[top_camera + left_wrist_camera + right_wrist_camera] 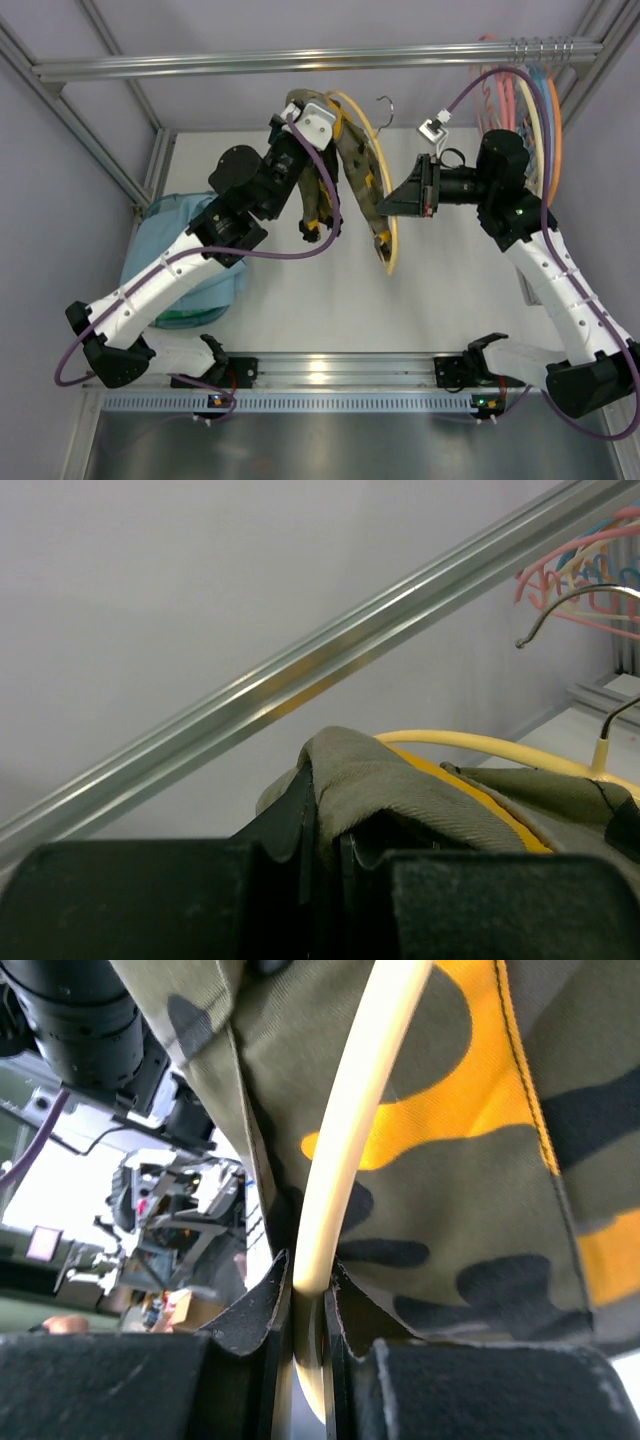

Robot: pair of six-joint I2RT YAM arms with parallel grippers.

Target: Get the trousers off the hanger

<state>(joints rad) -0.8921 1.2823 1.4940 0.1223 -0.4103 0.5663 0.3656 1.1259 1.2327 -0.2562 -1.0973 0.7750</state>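
Top external view is showing both arms reaching up over the table [330, 300], where the trousers [358, 180] are hanging draped over the hanger [393, 238], held off the surface between the two grippers and lower than the metal rail [300, 62]. The left gripper [325, 830] is clamping a fold of olive cloth at the top of the trousers, its fingers pressing together on the fabric just beside the hanger's yellow bar. The right gripper [308, 1305] is pinching the pale yellow hanger rod between its fingers, with camouflage cloth lying against it. Light teal clothes [185, 275] are lying on the table at the left, and coloured hangers [530, 90] are hanging on the rail at the right.
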